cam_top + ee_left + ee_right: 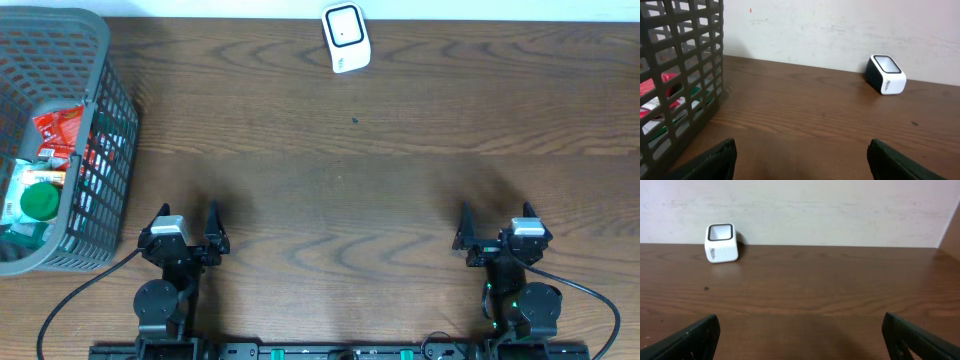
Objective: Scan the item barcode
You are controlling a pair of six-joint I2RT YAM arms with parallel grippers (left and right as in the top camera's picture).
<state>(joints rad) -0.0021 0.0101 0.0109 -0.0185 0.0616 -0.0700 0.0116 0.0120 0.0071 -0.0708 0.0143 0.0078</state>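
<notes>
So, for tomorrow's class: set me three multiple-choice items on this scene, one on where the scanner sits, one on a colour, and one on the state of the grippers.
1. Where on the table is the scanner?
A. at the near edge
B. at the far edge, about mid-width
C. at the near left corner

2. What colour is the round lid inside the basket?
A. blue
B. yellow
C. green

3. How do the left gripper and the right gripper stand?
A. both open and empty
B. both shut on the scanner
C. one holding the lid

Answers:
1 B: the overhead view shows it at the far edge, by the wall.
2 C: the lid shows green through the basket's open top.
3 A: each wrist view shows jaws spread wide with only bare table between them.
</notes>
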